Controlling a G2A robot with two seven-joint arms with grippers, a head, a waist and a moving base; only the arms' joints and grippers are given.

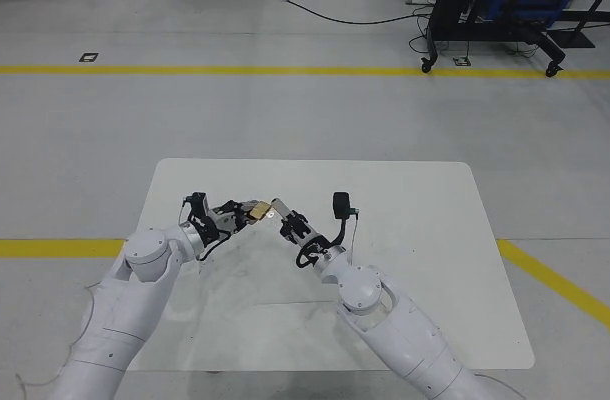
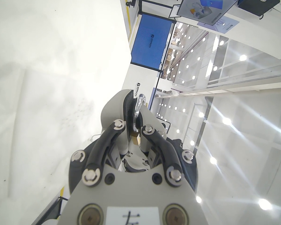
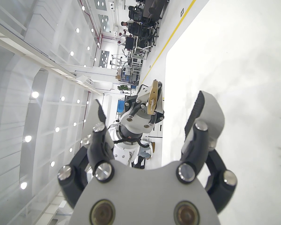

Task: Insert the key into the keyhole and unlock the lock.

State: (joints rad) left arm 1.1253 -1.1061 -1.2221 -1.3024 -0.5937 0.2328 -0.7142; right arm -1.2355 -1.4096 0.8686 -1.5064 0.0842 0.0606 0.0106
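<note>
The left gripper [image 2: 137, 114], grey-fingered with black linkages, is clamped tight on a small brass padlock [image 2: 136, 139]. The padlock's curved silver steel shackle [image 2: 140, 101] sticks out past the fingertips, and its brass body sits deeper between the pads. Just beside the padlock, facing it from the other side, is the right gripper [image 3: 151, 108], its jaws spread wide with nothing between them. From that side the padlock shows as a thin brass edge turned toward the right gripper. Beneath the padlock lies the white, round-cornered table [image 1: 415, 300], and the padlock is held clear above it.

As for progress, the padlock is picked up and presented, so the holding half of the job looks done. The key half is unsettled. The right gripper carries no key, and it is too small to tell whether a key already sits in the keyhole or whether the shackle has sprung. If the key is not in, then fetching, inserting and turning it all remain. If it is in, the right gripper looks well placed to close on it and turn.
</note>
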